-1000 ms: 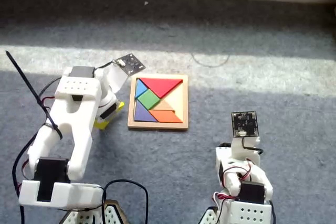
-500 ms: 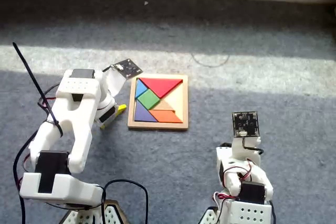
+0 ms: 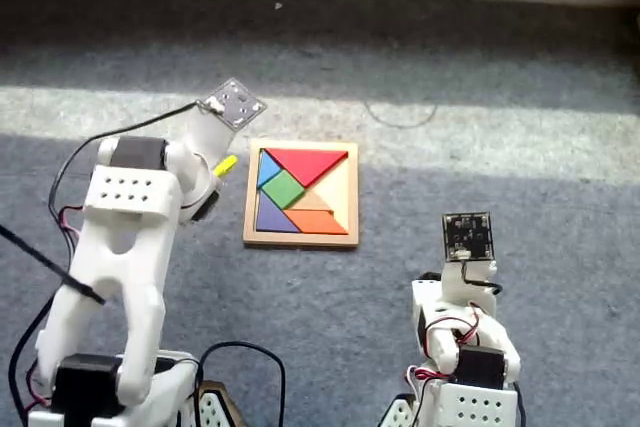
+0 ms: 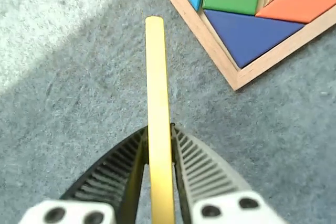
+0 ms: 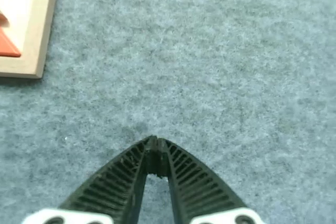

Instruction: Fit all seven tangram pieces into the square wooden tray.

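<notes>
The square wooden tray (image 3: pixel 350 197) lies mid-carpet holding red, blue, green, purple and orange pieces, with a bare wooden patch (image 3: pixel 322 199) near its middle right. My left gripper (image 4: pixel 157 132) is shut on the yellow piece (image 4: pixel 157 129), held on edge above the carpet just left of the tray's left rim (image 4: pixel 220 66). In the high view the yellow piece (image 3: pixel 225 163) pokes out by the left arm's wrist. My right gripper (image 5: pixel 153 142) is shut with nothing in it, over bare carpet to the right of the tray's corner (image 5: pixel 42 51), near its base (image 3: pixel 465 347).
Grey carpet (image 3: pixel 450 127) surrounds the tray, with a sunlit band across the far side. A thin loop of wire (image 3: pixel 398 115) lies on the carpet beyond the tray. Cables (image 3: pixel 60 217) hang by the left arm.
The left arm has lifted and swung away from the near side, carrying the yellow piece from beside the tray's lower left up toward its upper left corner. The right arm has kept still.
</notes>
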`<control>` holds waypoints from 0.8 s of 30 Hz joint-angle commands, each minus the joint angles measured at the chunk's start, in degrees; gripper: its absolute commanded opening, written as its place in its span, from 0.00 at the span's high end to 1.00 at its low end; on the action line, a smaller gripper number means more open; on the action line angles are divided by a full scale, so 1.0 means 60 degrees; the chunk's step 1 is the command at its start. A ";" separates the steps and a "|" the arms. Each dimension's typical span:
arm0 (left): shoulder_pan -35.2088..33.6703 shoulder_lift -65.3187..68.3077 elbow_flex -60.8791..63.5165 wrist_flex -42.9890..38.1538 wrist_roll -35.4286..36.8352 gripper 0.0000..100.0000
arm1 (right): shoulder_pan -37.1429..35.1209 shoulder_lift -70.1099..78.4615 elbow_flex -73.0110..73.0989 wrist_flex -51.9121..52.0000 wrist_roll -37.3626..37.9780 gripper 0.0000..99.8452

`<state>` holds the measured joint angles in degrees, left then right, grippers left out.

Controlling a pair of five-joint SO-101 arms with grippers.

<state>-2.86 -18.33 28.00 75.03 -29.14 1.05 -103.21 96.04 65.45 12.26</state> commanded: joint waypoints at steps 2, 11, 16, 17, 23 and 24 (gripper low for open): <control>0.1253 -0.0857 -0.0066 0.0088 0.1392 1.00 | 0.0110 -0.0154 0.0286 0.0007 -0.0015 0.99; 0.2996 -0.0711 0.0081 -0.2022 0.3560 1.00 | 0.0110 -0.0154 0.0286 -0.0007 -0.0015 0.99; 0.3407 0.0432 0.0300 -0.3707 0.4103 1.00 | 0.0110 -0.0154 0.0286 -0.0007 -0.0015 0.99; 0.3436 0.0769 0.0271 -0.3971 0.4220 1.00 | 0.0110 -0.0154 0.0286 -0.0007 -0.0015 0.99; 0.3480 0.2015 0.0212 -0.5377 0.4498 1.00 | 0.0110 -0.0154 0.0286 -0.0037 0.0000 0.99; 0.3480 0.2103 0.0212 -0.5451 0.4469 1.00 | 0.0110 -0.0154 0.0286 -0.0037 0.0000 0.99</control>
<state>16.92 -7.16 30.29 46.55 -2.86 1.05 -103.21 96.04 65.45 12.26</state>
